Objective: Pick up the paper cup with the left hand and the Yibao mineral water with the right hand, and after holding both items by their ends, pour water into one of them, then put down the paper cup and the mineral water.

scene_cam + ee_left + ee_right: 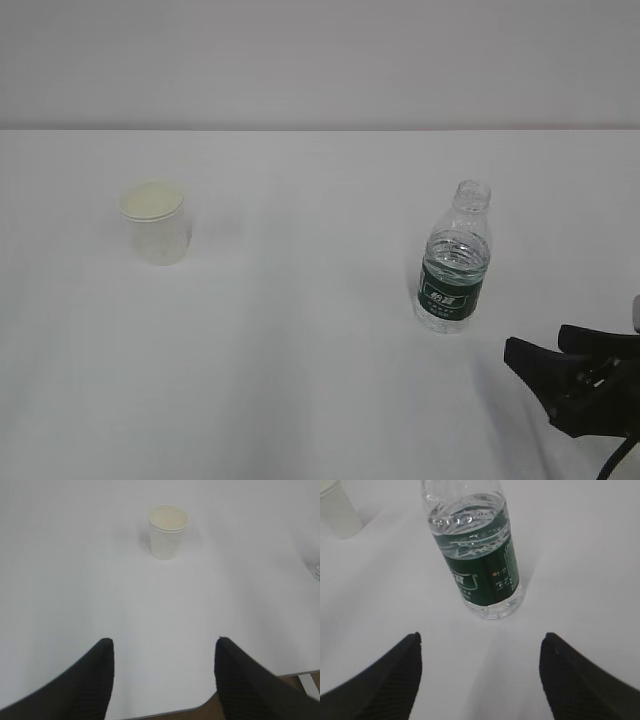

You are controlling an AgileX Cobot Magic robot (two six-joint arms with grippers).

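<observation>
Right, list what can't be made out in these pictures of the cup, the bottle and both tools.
- Left tool: absent from the exterior view; the wrist view shows only its two finger ends, open.
- Right tool: cut off by the exterior view's right and bottom edges.
- Yibao mineral water: neck cut off by the right wrist view's top edge; label writing too small to read in the exterior view.
- Paper cup: contents indiscernible, the interior looks uniformly pale.
</observation>
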